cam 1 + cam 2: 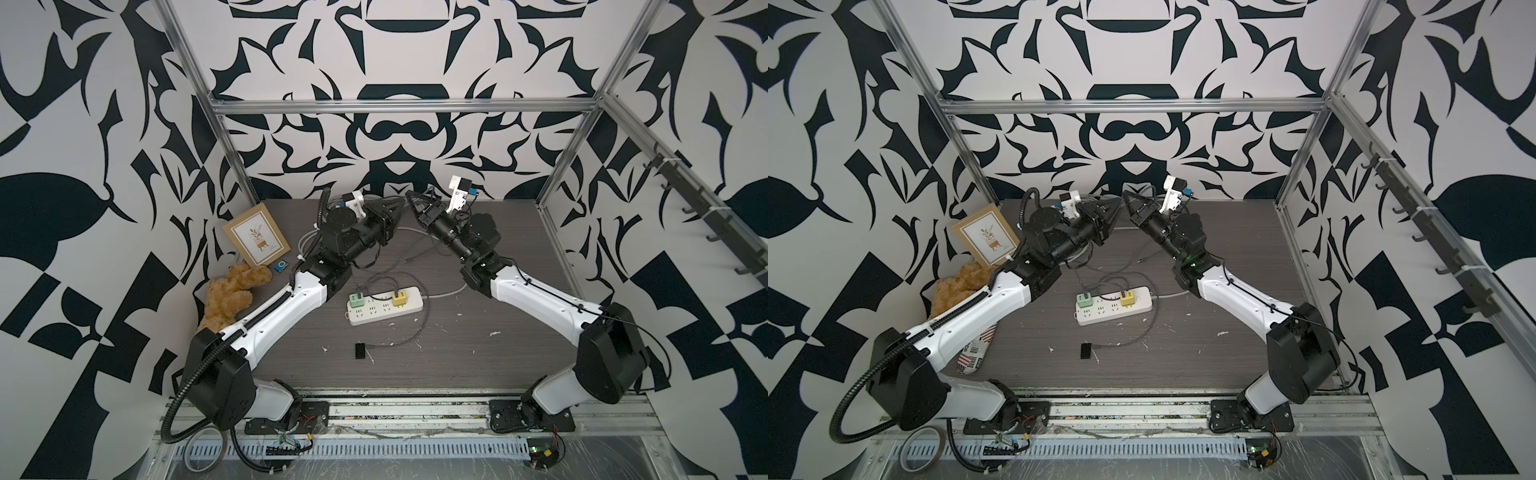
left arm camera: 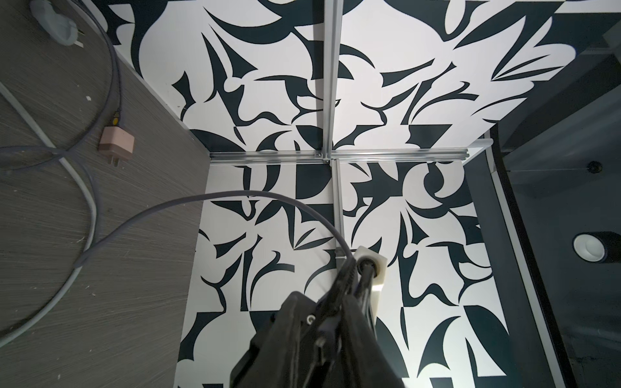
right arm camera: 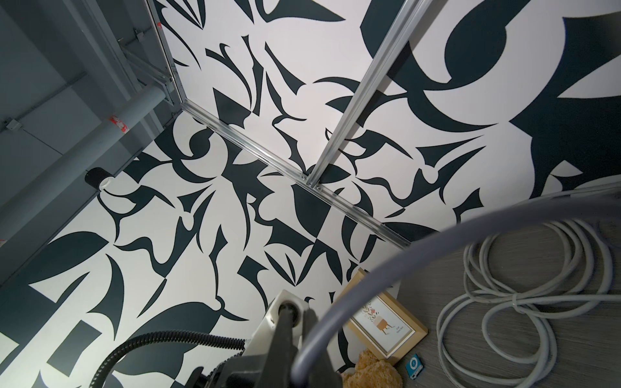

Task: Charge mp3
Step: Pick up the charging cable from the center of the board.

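Dark wood-grain table (image 1: pixel 478 332), flecked with white. Resting on it:
- a white power strip (image 1: pixel 385 307) near the middle
- a black device (image 1: pixel 360 350) nearer the front edge, with a thin lead attached
- a frame (image 1: pixel 256 234) propped at the left wall
- a bear (image 1: pixel 232 297) and the mp3 (image 1: pixel 280 267), both just beside the frame
- a coiled white cord (image 3: pixel 514 297)
- a pink charger (image 2: pixel 116 142), prongs bare
- a grey cable (image 2: pixel 127 225) that lifts off the surface

Soft, even light from above fills both top views: the white walls (image 1: pixel 415 62) read bright, the dark tabletop (image 1: pixel 478 353) stays dim, and shadows are faint. Wide-angle stretching grows toward the frame edges. In the wrist views the near cable (image 3: pixel 304 356) and the left gripper (image 2: pixel 353 268) are blurred.
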Controlling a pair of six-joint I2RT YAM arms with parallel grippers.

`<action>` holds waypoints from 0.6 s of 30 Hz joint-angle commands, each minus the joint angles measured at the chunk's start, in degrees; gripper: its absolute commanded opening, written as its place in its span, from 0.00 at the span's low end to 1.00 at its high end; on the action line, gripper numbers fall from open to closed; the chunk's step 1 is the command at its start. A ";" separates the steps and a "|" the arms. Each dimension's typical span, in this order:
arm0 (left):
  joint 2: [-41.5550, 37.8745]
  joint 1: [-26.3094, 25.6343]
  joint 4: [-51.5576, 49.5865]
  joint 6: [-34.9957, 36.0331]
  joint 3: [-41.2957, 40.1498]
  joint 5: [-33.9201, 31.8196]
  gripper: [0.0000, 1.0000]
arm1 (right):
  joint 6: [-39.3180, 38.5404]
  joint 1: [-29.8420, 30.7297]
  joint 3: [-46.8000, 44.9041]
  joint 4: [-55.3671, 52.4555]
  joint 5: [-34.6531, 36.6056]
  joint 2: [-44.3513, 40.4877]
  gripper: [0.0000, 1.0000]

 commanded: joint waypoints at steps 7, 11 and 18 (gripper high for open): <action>0.87 0.17 2.73 -0.35 1.15 1.08 0.04 | -0.10 0.91 -0.35 3.43 0.72 -2.24 0.00; 0.35 0.54 3.30 0.40 0.74 1.58 0.00 | 3.38 0.82 -0.59 -0.73 0.27 -3.64 0.07; -1.33 6.22 3.63 5.23 -0.39 8.74 0.00 | 16.09 -0.99 -6.37 -23.40 -1.22 -15.68 0.38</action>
